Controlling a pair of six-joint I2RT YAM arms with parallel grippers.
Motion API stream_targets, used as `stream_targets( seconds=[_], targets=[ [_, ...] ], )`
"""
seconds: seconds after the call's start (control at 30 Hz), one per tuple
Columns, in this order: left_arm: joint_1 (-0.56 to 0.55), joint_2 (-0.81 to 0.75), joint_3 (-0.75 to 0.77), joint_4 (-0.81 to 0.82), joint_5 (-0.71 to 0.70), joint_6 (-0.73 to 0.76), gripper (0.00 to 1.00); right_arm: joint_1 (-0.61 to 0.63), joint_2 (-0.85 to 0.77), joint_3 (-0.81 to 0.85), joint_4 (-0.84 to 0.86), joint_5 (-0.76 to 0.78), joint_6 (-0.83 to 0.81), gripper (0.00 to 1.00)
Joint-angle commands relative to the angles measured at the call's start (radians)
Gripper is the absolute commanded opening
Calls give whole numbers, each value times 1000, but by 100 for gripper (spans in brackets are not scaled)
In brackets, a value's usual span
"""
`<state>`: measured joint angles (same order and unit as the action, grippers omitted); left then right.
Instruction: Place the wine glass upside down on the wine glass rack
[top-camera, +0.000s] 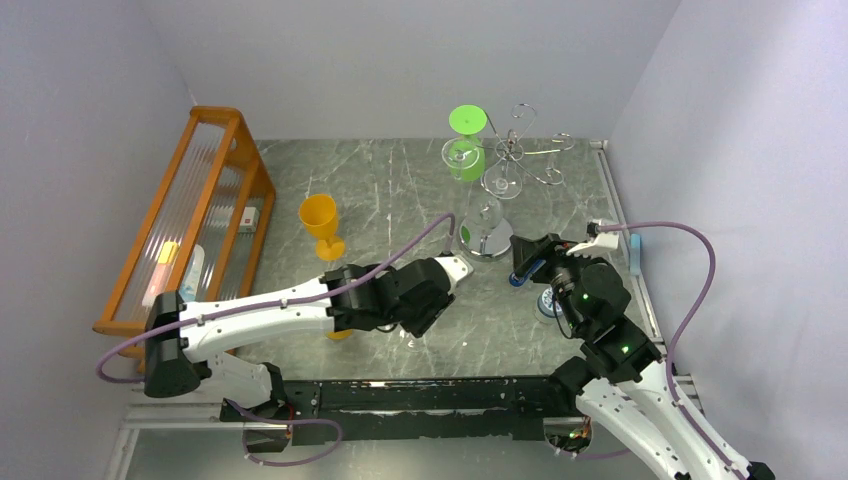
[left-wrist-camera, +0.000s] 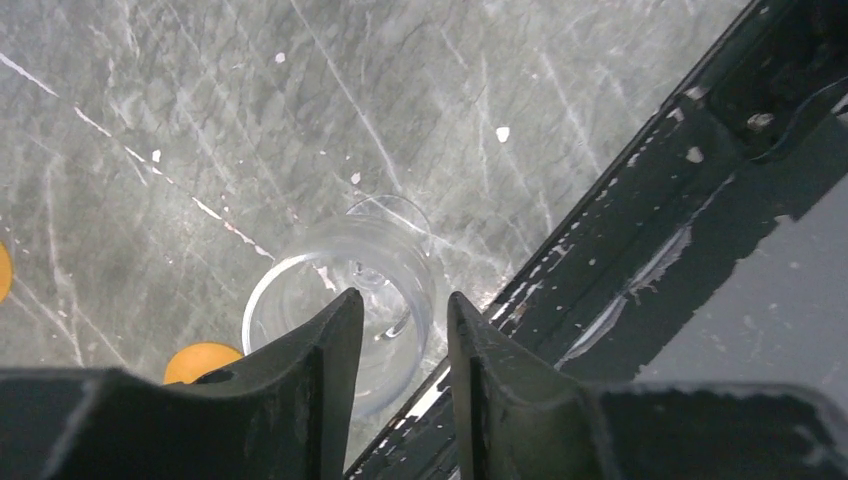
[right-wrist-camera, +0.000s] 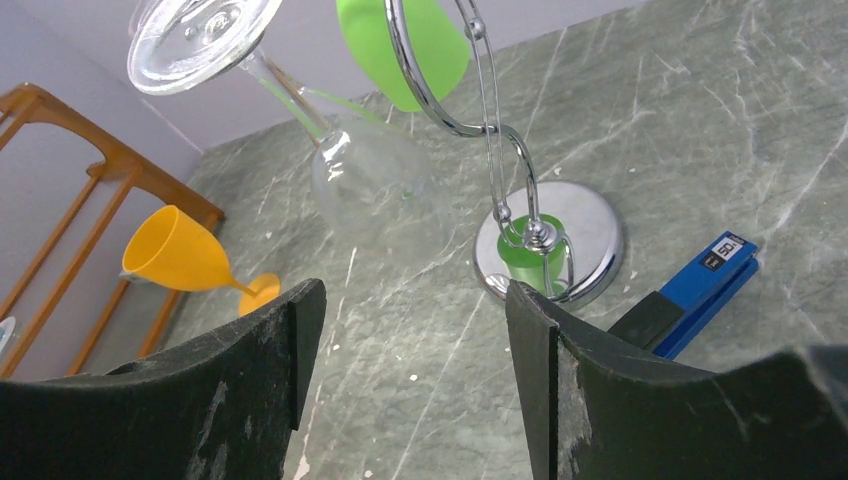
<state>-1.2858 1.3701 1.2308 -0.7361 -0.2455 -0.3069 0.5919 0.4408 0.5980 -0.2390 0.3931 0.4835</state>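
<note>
left pincer (left-wrist-camera: 400, 300) poised over the clear wine glass (left-wrist-camera: 335, 265), which sits apparently upright by the near edge of the table (left-wrist-camera: 200, 120), well apart from the wine glass rack (top-camera: 515, 150). the jaws are narrowed about one side of the bowl; whether they are clenched on it cannot be told. right pincer (right-wrist-camera: 415, 290) is released and empty, facing the rack's mirrored base, probably to receive or steady. a hung glass (right-wrist-camera: 370, 180) shows the aim: foot up, stem caught in a curled arm.
</note>
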Motion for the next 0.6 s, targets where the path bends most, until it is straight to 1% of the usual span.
stream_targets(
  seconds=[0.0,0.27,0.4,0.57],
  targets=[
    [-3,43,19,-50,-53,3,39,-4,-6,-7,-20,34,22,70],
    [-3,56,25,-46,-38,12,20,-4,-22,-16,-36,35,62,70],
    [-4,46,30,-34,-14,21,6,-4,-19,-9,-74,36,107,70],
    [-3,18,39,-5,9,25,5,-4,-11,10,-140,32,188,70]
  ],
)
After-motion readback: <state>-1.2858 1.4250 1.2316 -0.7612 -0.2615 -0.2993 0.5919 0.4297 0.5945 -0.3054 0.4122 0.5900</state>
